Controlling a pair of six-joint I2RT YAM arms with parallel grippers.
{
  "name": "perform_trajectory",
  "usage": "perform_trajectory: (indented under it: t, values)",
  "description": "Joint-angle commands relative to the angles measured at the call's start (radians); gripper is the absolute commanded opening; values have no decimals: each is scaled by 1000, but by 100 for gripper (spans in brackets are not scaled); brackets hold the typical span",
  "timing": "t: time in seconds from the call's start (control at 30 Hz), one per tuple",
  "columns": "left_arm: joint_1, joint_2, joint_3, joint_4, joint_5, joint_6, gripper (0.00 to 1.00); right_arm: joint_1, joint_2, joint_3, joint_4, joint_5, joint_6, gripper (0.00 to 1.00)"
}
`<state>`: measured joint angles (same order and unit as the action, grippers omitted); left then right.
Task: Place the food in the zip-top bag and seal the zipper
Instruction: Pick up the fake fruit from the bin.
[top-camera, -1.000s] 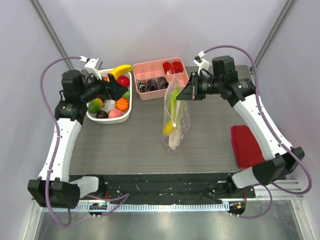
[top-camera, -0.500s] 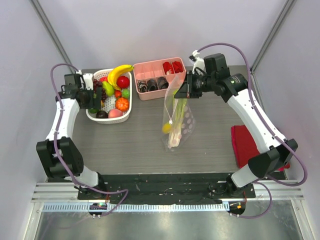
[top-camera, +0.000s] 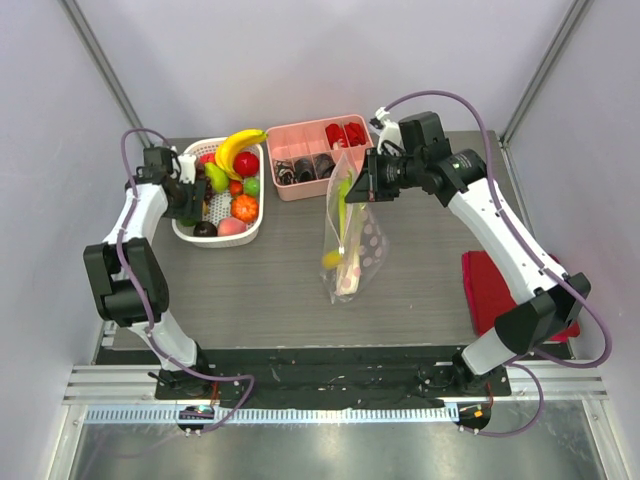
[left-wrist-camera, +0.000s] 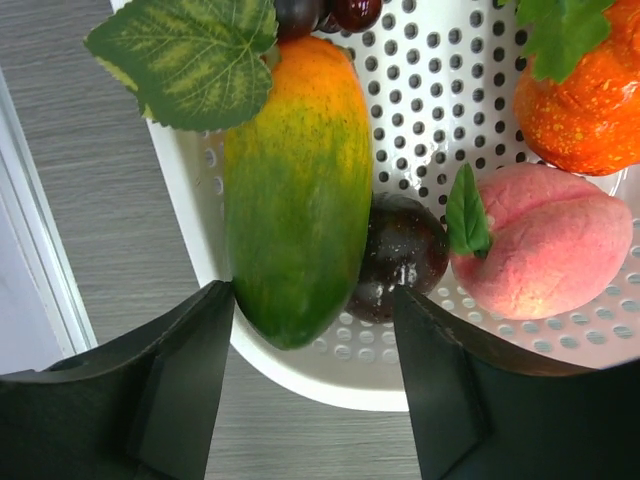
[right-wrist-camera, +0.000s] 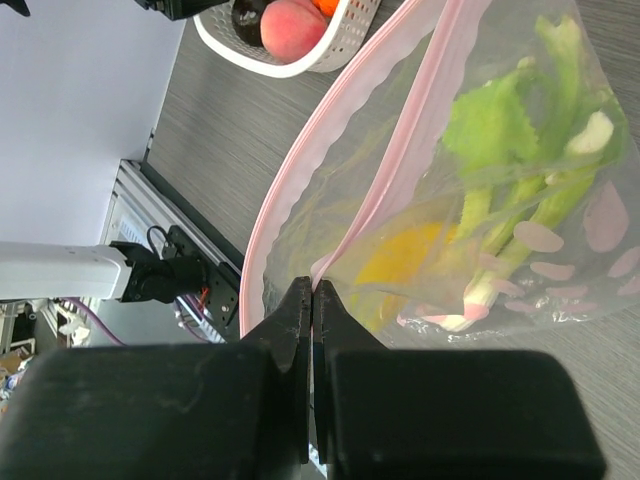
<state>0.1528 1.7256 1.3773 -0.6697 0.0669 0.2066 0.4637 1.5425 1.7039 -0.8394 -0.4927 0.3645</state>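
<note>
The clear, crinkly zip-top bag (top-camera: 355, 250) (right-wrist-camera: 480, 200) is hanging over the middle of the grey wood-grain table (top-camera: 270, 280), its upper corner lifted and its lower end reaching down to the tabletop; whether it is resting there cannot be told. Inside it, the long white-and-green toy leek (top-camera: 345, 215) (right-wrist-camera: 520, 190) is lying lengthwise, with a round yellow-orange piece (top-camera: 331, 259) (right-wrist-camera: 400, 260) sitting beside its stalk. The thin pinkish zipper strip (right-wrist-camera: 400, 150) is running along the bag's mouth, its two lips spreading apart away from the grip. The right gripper (top-camera: 366, 190) (right-wrist-camera: 312, 292) is pinching that pink edge, its black fingers pressed together on it, so the bag is dangling directly below and in front of it. Well apart to the left, the left gripper (top-camera: 190, 195) (left-wrist-camera: 312, 300) is hovering over the near rim of the white perforated plastic basket (top-camera: 190, 232) (left-wrist-camera: 440, 130), its jaws standing apart and straddling the lower end of an oblong green-and-orange fruit (left-wrist-camera: 300, 200) and a dark plum (left-wrist-camera: 400, 255). A pink peach (left-wrist-camera: 545, 240) and a round orange fruit (left-wrist-camera: 575, 100) are lying further in. Behind the bag, a pink compartment tray (top-camera: 300, 135) is sitting; a red cloth (top-camera: 490, 290) is lying at the right.
</note>
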Motion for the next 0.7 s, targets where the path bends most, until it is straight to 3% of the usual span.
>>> perform_trajectory:
  t: [0.0,0.1,0.37,0.67]
  values:
    - [-4,0,52,38,54,16,62,6,-44,-9,22,19,-22,1]
    - [-12,8,52,48,54,13,59,6,-45,-12,22,25,-24,1]
    - [-21,72,78,53,-21,-3,64,7,-76,-56,22,81,-13,1]
    - [-21,-49,97,-33,14,-10,33,7,-110,-81,16,131,-27,1]
